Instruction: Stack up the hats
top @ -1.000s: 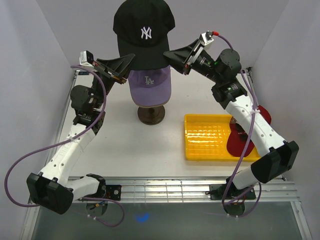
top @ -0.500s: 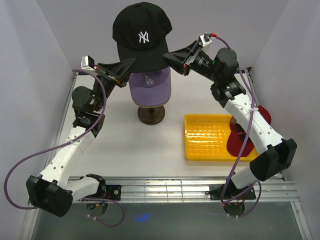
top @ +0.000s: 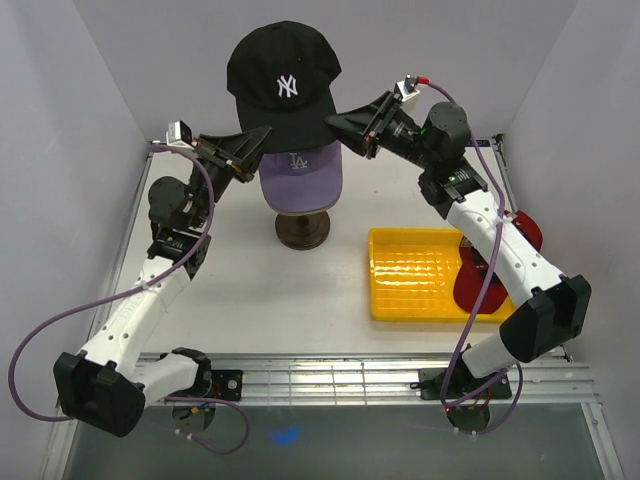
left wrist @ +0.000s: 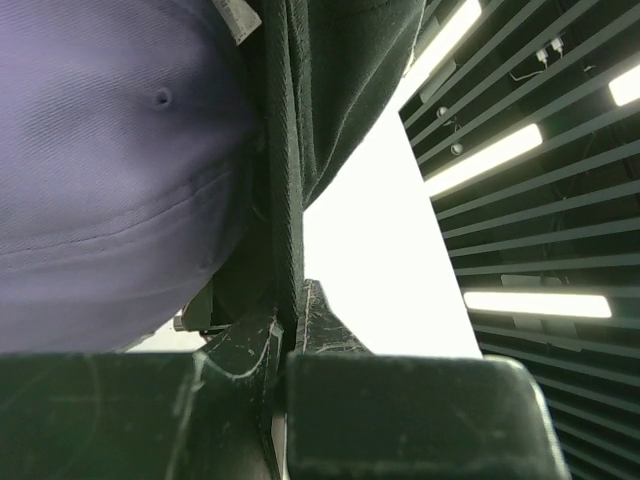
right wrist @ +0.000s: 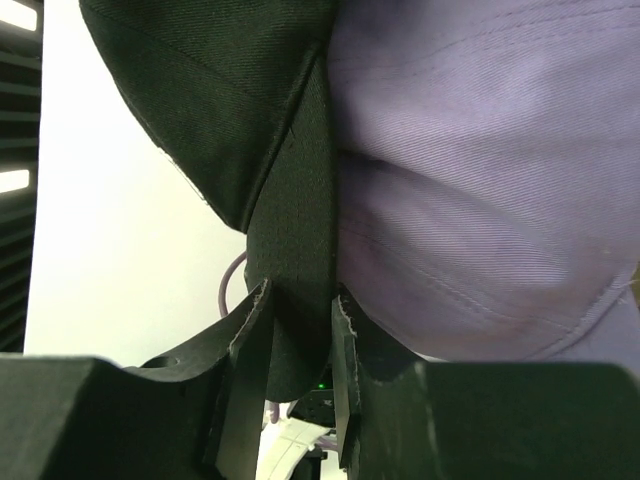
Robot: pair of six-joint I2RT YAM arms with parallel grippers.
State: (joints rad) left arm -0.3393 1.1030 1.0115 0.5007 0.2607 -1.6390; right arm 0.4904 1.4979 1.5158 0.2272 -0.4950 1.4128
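Observation:
A black cap (top: 283,85) with a white NY logo is held by both grippers just above a lavender cap (top: 300,176) with an LA logo. The lavender cap sits on a head on a dark stand (top: 303,231). My left gripper (top: 264,135) is shut on the black cap's left lower edge (left wrist: 290,200), with the lavender cap (left wrist: 100,170) beside it. My right gripper (top: 335,120) is shut on the black cap's right edge (right wrist: 295,250), close against the lavender cap (right wrist: 480,180). A red cap (top: 522,236) lies at the right, partly behind my right arm.
A yellow ribbed tray (top: 420,272) lies on the table right of the stand, with the red cap at its right edge. Grey walls close in the left, right and back. A metal rail runs along the near edge.
Both grippers have lowered the black cap a little toward the lavender cap, keeping their hold on its two sides.

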